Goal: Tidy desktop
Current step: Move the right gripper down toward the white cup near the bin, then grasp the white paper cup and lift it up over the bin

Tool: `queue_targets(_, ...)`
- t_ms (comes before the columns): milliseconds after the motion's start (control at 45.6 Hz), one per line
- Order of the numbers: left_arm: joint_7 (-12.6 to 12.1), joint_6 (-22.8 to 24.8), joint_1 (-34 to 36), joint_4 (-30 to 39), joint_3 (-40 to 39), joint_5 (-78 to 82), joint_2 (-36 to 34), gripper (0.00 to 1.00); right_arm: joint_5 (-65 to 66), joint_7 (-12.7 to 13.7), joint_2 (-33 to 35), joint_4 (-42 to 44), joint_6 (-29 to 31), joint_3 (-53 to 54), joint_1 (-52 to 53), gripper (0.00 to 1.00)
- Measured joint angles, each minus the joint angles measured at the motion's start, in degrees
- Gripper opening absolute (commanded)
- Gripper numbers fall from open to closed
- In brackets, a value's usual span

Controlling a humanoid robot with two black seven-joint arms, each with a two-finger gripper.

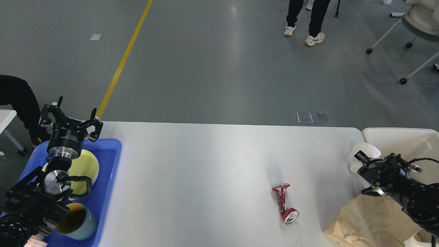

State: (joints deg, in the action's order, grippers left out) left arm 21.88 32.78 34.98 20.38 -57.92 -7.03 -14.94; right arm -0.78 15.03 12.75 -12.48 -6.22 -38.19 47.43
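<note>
Bright, even overhead lighting; a pale sheen on the glossy table [205, 164] and floor [212, 61]; soft faint shadows; sharp focus throughout.

No legible text anywhere.

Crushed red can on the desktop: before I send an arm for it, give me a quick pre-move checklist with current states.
1. Target located: ok. The crushed red can lies on its side on the desktop, right of centre.
2. Space around the can: ok. Nothing touches it; the brown paper bag lies apart to its right.
3. Left end effector free: ok. Fingers spread, nothing held, above the blue tray.
4. Right end effector state: cannot tell. Seen dark and end-on beside something white.
5. Drop-off: ok. The off-white bin stands at the desktop's right end.
6. Bystanders: caution. One person's legs are far off, but another's leg is close by at the left, just behind the blue tray.
</note>
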Motion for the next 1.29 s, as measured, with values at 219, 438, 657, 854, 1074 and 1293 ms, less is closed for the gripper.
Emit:
queue_targets(219, 0.0, 0.0, 0.0, 0.0, 0.0, 0.0, 0.0, 0.97, 0.0, 0.0, -0.7, 0.0, -0.4, 0.6, -0.7, 0.64)
queue_targets(438, 0.0, 0.0, 0.0, 0.0, 0.0, 0.0, 0.0, 0.97, 0.0, 0.0, -1.2, 0.0, -0.6, 0.6, -0.9, 0.64)
queue_targets(657, 0.0, 0.0, 0.0, 0.0, 0.0, 0.0, 0.0, 0.97, 0.0, 0.0, -1.6, 0.0, -0.6, 0.6, -1.1, 0.50)
queue_targets(854, 0.0, 0.0, 0.0, 0.0, 0.0, 0.0, 0.0, 0.97, 0.1, 0.0, -1.7, -0.1, -0.6, 0.6, -1.1, 0.30)
queue_targets(1074, 0.0, 0.0, 0.0, 0.0, 0.0, 0.0, 0.0, 0.97, 0.1, -0.1, -1.7, -0.3, -0.5, 0.5, -1.1, 0.09)
queue_targets(1293, 0.0, 0.0, 0.0, 0.0, 0.0, 0.0, 0.0, 0.97, 0.1, -0.1, -1.7, -0.5, -0.3, 0.3, -0.8, 0.00)
